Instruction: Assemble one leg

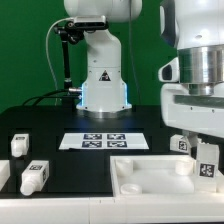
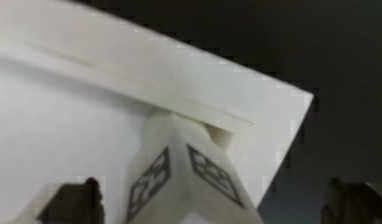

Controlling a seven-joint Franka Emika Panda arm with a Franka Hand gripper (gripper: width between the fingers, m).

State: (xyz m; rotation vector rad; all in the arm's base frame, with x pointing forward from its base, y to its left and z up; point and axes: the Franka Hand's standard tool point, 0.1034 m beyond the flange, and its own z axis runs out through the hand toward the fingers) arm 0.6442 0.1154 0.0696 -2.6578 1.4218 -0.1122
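Big white panel [image 1: 150, 172] sits on the black table [image 1: 60, 125] at the exterior view's right. Above it the gripper [image 2: 202, 200] hangs with jaws spread wide, nothing held. The leg [image 2: 184, 165] stands against the panel's corner, between the fingers.

White legs [image 1: 33, 178] bear black-and-white square tags, as does the white marker board [image 1: 103, 141] on the black table [image 1: 60, 120].

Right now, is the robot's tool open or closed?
Open. In the wrist view the tool shows its two dark fingertips spread far apart, with the leg standing between them, untouched, over the white panel.
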